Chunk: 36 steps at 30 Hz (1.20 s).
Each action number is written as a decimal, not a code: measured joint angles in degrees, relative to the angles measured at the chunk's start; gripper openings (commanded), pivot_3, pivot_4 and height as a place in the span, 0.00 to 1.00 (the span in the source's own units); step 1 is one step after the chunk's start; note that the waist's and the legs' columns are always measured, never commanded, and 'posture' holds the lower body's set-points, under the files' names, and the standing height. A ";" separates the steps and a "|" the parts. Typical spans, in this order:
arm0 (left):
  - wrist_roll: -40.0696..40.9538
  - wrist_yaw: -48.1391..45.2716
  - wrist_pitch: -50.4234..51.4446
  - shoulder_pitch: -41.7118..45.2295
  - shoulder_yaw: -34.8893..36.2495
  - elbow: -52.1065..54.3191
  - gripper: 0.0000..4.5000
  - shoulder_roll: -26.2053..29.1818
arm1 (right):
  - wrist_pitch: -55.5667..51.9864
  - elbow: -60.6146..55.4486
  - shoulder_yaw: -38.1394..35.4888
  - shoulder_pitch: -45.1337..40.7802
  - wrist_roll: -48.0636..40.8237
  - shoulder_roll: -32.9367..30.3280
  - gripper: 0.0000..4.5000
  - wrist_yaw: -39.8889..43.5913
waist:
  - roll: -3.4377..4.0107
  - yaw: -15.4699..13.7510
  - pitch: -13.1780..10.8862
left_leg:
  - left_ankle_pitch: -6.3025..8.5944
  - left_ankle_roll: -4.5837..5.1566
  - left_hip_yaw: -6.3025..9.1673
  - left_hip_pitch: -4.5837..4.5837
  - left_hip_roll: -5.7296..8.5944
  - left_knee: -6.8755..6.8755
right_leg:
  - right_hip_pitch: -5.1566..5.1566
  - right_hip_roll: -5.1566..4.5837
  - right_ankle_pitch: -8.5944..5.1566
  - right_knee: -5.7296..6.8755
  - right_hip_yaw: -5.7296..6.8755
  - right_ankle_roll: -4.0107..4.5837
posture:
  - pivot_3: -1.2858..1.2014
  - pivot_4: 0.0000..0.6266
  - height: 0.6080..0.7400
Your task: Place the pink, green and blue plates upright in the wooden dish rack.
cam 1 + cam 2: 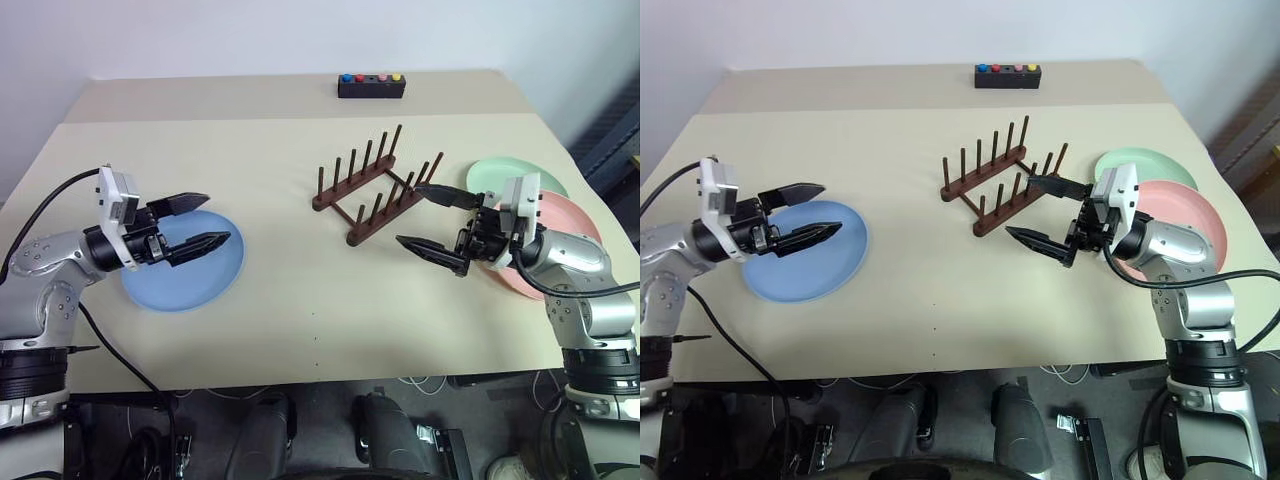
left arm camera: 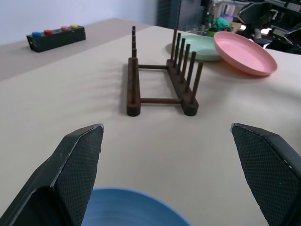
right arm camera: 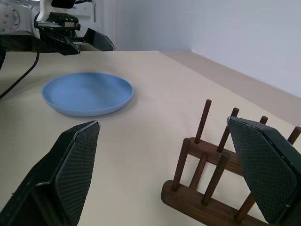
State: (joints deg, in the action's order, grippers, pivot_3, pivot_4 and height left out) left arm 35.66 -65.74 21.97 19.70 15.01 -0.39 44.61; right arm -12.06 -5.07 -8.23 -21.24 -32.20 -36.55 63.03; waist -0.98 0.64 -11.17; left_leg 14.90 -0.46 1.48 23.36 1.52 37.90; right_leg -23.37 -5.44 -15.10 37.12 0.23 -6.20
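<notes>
I see the rack (image 1: 377, 193) mid counter (image 1: 300, 300), pegs bare. Blue plate (image 1: 185, 265) lies flat on the left, w/ my left gripper (image 1: 200, 222) over it, jaws released, holding nothing. Right gripper (image 1: 440, 222) hangs just beside the rack, jaws released too. Pink plate (image 1: 570, 225) overlaps green plate (image 1: 505, 175) at far right. Button box (image 1: 371, 86) at back.

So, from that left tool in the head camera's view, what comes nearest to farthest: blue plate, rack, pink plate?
1. Blue plate, right under the left tool.
2. Wooden rack, mid-table.
3. Pink plate, far right, beside the right tool.
</notes>
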 measured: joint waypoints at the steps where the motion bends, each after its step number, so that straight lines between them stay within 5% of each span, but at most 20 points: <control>1: 0.00 -0.02 -0.01 0.11 -0.02 0.07 1.00 -0.02 | 0.10 0.09 0.02 -0.07 0.07 0.00 0.99 -0.02 | 0.00 0.01 0.00 | 0.00 0.00 0.00 0.00 0.00 0.00 | 0.00 0.00 0.00 0.00 0.00 0.00 | 0.52 0.24 1.00; 14: -3.22 1.54 -1.84 7.18 -5.37 -4.29 1.00 -4.39 | 1.42 0.75 -0.24 0.05 0.94 -0.17 0.99 -1.42 | 0.00 -0.02 0.00 | 0.00 0.00 -0.01 0.00 0.03 0.01 | 0.01 0.04 0.00 0.01 0.01 0.00 | 0.52 0.24 1.00; 26: -4.30 9.55 10.83 12.26 -16.58 3.54 1.00 -11.97 | 2.30 -0.53 -1.48 2.30 1.45 0.64 0.99 -5.37 | -0.01 -0.05 0.00 | 0.00 0.00 0.01 0.02 0.03 0.06 | 0.04 0.07 0.01 0.02 0.00 -0.01 | 0.52 0.24 1.00; 36: -20.87 26.19 13.68 17.24 -31.67 1.92 1.00 -24.68 | 5.92 0.67 -1.55 2.02 2.85 1.79 0.99 -6.74 | -0.02 -0.09 -0.01 | 0.00 0.00 0.02 0.03 0.06 0.07 | 0.04 0.10 0.02 0.01 -0.01 -0.04 | 0.52 0.24 1.00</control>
State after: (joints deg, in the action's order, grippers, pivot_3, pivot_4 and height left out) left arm 14.79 -39.55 35.65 36.94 -16.66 1.52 19.93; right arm -6.15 -4.40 -9.77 -19.22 -29.35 -34.76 56.30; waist -1.00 0.55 -11.18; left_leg 14.90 -0.46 1.50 23.39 1.58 37.98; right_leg -23.33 -5.35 -15.08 37.14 0.23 -6.24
